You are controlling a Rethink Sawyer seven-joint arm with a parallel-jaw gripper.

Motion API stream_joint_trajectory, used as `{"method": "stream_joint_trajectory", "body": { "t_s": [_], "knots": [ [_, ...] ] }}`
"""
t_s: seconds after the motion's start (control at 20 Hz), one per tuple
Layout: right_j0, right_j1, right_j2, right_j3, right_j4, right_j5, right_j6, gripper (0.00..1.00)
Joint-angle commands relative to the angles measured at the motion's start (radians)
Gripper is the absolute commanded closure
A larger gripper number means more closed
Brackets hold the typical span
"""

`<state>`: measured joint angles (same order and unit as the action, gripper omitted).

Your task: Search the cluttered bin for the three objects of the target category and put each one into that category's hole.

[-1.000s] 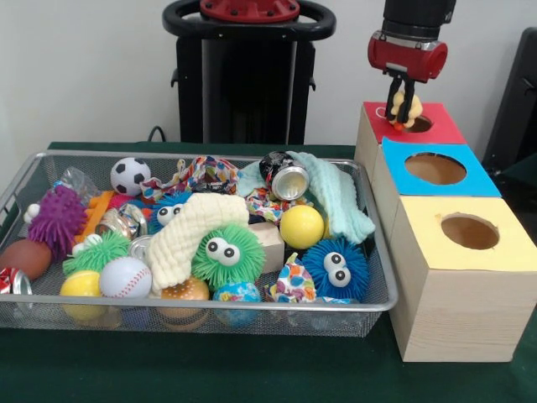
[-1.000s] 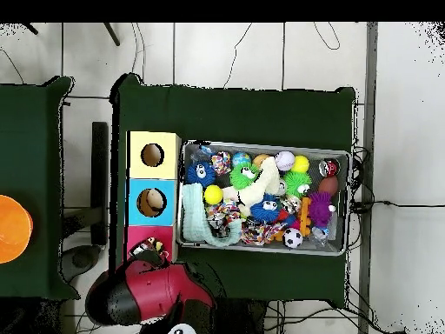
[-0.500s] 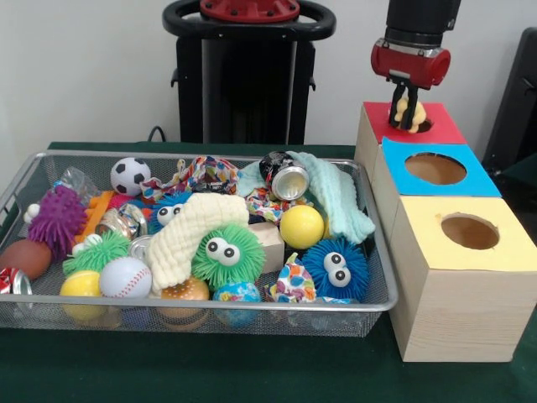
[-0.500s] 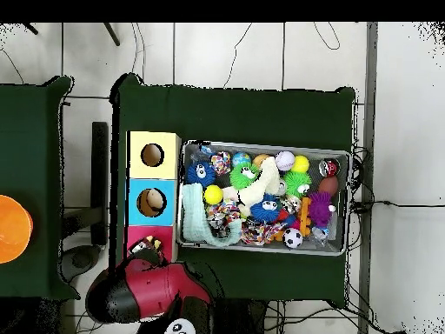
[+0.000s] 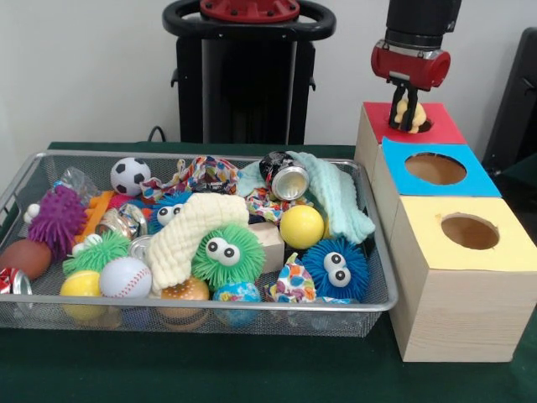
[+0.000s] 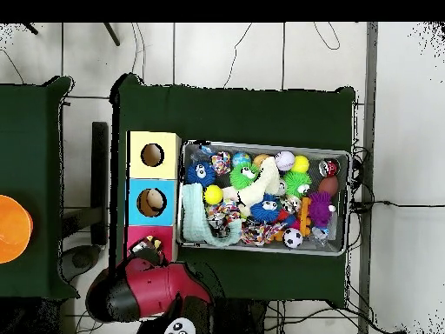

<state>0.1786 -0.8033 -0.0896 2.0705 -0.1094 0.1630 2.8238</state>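
front view: i have the gripper [image 5: 408,117] hanging right over the hole in the red box [image 5: 439,126], fingers closed on a small yellow toy [image 5: 411,111]. toy sits just above the hole rim, not dropped in. next to the red box comes the blue box [image 5: 478,180], then the yellow box [image 5: 503,252] nearest the camera, all three touching in a row, each with a round hole on top. blue and yellow holes look empty from here. nothing stands between gripper and hole. beside the boxes is the wire bin [image 5: 25,180], packed full: soccer ball [image 5: 130,175], purple spiky ball [image 5: 57,220], baseball [image 5: 125,277], green fuzzy ball with eyes [image 5: 228,254], blue fuzzy ball with eyes [image 5: 336,268], plain yellow ball [image 5: 302,227], crushed can [image 5: 285,178], mint green cloth [image 5: 340,197] lying just inside the bin's box-side rim, pale yellow cloth [image 5: 186,235] lying across the middle, braided rope [image 5: 201,175] at the back. black pedestal behind the bin.

overhead view: the red arm [image 6: 152,291] covers most of the red box [image 6: 139,235], so i can't make out the gripper or the toy here. the blue box [image 6: 135,202] hole shows something pale inside, can't tell what. yellow box [image 6: 165,139] hole looks dark. bin [image 6: 343,156] sits just beside the boxes on green table [image 6: 235,109]. orange round object [image 6: 12,228] on a separate table, well apart.
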Motion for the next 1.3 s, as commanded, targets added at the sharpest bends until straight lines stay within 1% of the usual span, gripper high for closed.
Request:
{"method": "stream_joint_trajectory", "body": {
  "t_s": [0.05,0.15,0.2,0.8,0.9,1.1,1.3],
  "knots": [
    [-0.019,0.035,0.013,-0.066,0.054,-0.067,0.104,1.0],
    [-0.02,0.034,0.013,-0.069,0.053,-0.062,0.1,1.0],
    [-0.024,0.033,0.016,-0.069,0.052,-0.059,0.097,0.0],
    [-0.047,0.023,0.026,-0.064,0.055,-0.045,0.076,0.0],
    [-0.043,0.021,0.015,-0.067,0.055,-0.04,0.077,0.0],
    [-0.054,0.01,0.018,-0.064,0.052,-0.032,0.07,0.0],
    [-0.049,0.011,0.015,-0.064,0.047,-0.036,0.068,0.0]
  ]
}}
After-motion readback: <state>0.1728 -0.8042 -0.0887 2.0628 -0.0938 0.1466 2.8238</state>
